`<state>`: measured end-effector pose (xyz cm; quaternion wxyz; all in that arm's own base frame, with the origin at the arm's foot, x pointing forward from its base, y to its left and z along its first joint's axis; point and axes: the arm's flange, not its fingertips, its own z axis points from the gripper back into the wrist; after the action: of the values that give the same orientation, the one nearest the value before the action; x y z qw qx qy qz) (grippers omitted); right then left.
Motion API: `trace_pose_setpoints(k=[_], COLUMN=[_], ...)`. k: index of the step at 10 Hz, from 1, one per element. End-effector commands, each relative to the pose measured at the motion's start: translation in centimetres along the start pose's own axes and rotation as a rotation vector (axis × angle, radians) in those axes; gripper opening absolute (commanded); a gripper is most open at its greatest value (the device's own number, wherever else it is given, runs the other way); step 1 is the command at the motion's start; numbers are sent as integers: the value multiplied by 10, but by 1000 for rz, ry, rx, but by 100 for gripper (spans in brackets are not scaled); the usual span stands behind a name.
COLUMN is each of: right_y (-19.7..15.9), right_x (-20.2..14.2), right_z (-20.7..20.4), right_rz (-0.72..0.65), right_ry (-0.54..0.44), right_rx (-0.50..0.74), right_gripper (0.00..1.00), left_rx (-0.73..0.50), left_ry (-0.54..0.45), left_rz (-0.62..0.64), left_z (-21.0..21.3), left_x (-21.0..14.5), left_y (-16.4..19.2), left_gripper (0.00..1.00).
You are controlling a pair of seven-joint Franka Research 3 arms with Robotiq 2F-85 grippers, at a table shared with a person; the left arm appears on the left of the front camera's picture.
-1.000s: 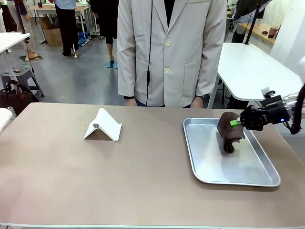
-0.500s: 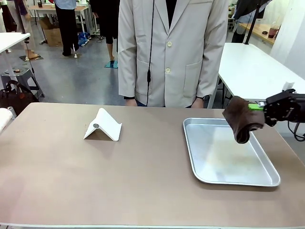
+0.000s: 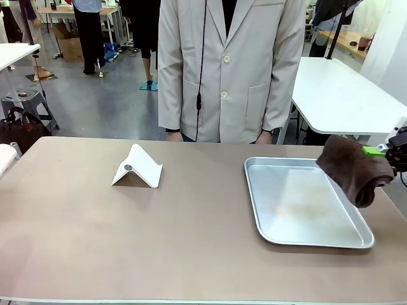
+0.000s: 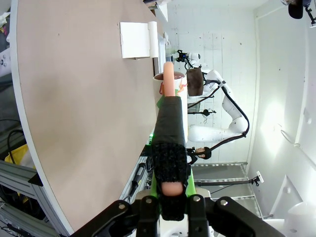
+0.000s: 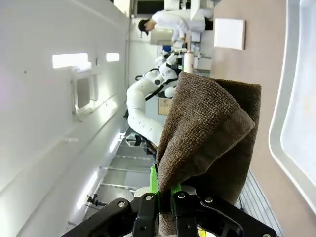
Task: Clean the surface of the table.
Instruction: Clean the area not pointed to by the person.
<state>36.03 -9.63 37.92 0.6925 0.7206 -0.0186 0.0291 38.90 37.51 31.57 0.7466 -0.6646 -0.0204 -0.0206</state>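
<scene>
My right jaws pinch a folded brown cloth [image 3: 356, 170] in the air, over the right rim of the tray [image 3: 254, 190] on the brown surface [image 3: 159, 241]. My left jaws clamp a black-sleeved pink stick [image 4: 169, 123]. To wipe well, I should lay the cloth flat on bare surface, press evenly, and skirt the white stand [image 3: 137, 166].

You are looking into a robotics lab: the table [image 3: 127, 241] faces a person in a pale jacket [image 3: 229, 63] standing on a bare grey concrete floor [image 3: 108, 108]. White-topped tables [image 3: 337, 89] flank it, and a cardboard box [image 3: 71, 47] sits under a far workbench [image 3: 63, 11]. In your right wrist view, a white robot arm [image 5: 143, 106] stands beneath lit panels [image 5: 74, 60].
</scene>
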Motion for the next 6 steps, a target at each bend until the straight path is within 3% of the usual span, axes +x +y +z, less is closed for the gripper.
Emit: trace_pose_setpoints(k=[1,6], right_y=[-2,-1], right_x=[-9,-10], right_z=[8,8], right_rz=[49,58], right_ry=[-25,1], right_rx=[26,17], right_gripper=[9,9], left_rx=[-7,-7], left_ry=[-7,-7], left_rz=[-17,-17], left_z=[-1,-1], left_x=[-2,-2], left_y=[-7,-7], left_gripper=[21,21])
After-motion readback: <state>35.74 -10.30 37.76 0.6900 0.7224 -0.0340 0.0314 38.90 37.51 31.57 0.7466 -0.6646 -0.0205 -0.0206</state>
